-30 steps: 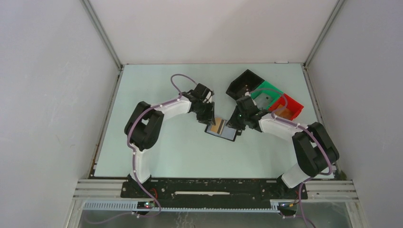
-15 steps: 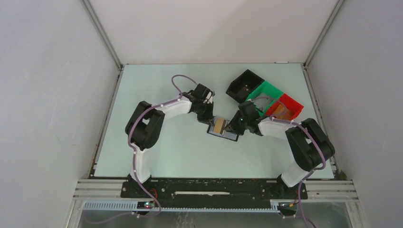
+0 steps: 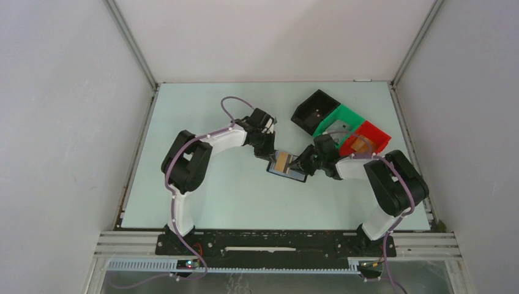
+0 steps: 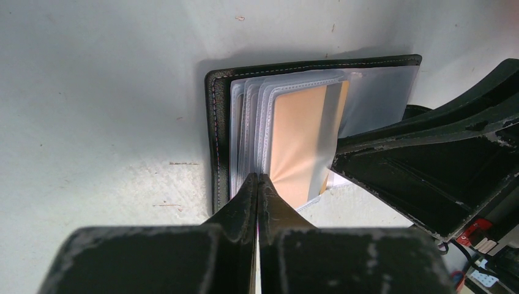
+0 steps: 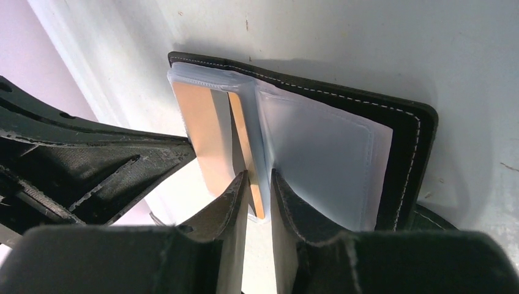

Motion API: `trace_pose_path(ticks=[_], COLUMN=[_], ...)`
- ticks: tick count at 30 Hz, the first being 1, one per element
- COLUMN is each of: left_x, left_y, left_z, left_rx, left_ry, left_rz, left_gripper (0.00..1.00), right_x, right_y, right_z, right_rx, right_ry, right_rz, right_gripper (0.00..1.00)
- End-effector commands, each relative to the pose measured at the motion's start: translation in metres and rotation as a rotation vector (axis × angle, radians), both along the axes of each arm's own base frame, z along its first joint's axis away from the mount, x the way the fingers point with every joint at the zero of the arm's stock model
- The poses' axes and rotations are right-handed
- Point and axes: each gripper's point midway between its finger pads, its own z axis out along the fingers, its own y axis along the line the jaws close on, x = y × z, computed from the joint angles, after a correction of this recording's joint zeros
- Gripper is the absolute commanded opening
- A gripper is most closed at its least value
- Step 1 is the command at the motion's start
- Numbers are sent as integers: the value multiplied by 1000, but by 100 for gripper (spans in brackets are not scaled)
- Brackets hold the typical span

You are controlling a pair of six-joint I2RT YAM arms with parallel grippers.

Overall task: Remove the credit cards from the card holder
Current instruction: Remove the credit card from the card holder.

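The black card holder [image 3: 296, 174] lies open on the table between both arms, its clear sleeves [image 4: 248, 122] fanned up. One sleeve holds an orange-tan piece [image 4: 300, 141]. Only pale, clear sleeves show on the other half. My left gripper [image 4: 257, 178] is shut, its tips together against the sleeves' near edge; nothing shows between them. From the opposite side my right gripper [image 5: 259, 174] stands open by a narrow gap, straddling the edge of the orange-tan piece [image 5: 250, 153] and a sleeve.
A black bin [image 3: 313, 110], a green bin [image 3: 339, 125] and a red bin [image 3: 367, 138] sit in a row behind the right arm. The enclosure's walls stand on three sides of the table [image 3: 208, 196].
My left gripper has closed at the sleeves' edge. The right arm has lowered its fingers at the open card holder; its jaw gap is unchanged.
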Motion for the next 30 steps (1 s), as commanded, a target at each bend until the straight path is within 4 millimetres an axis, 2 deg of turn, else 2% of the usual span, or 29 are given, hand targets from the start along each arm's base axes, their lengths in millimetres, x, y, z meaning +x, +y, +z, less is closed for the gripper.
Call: trace_pose_path(ticks=[1,6,10,12,14,15,25,30], left_x=[-10,-11,-12,-12,-12,-12,-13,-13], left_y=[3,2,2,3,3,3,4,6], left_z=[-15,-16,-15,-15,-15,-15,-18,-18], left_rx=[19,18,14,15,17,17,25,27], left_ry=[29,33,35,36,34,32,37,36], left_rz=[-7,-13,-15,-14,-16,-15,-8,-6], left_gripper=[0,0,0,0,0,0,0,0], right_x=[7,8,9,8,6,5,-5,-9], right_y=[4,5,6,4,1,-1,-30,-38], right_z=[3,10,8,4,2,1,-3,-1], right_rx=[43,60,69,61,48,43,1,-10], right_ry=[-32,-58,-55,-45,-39,-39,-42,-54], right_rz=[-13,-12,-10,-11,-13,-16,-51,-36], right_gripper=[27,28,26,19,1,0,0,0])
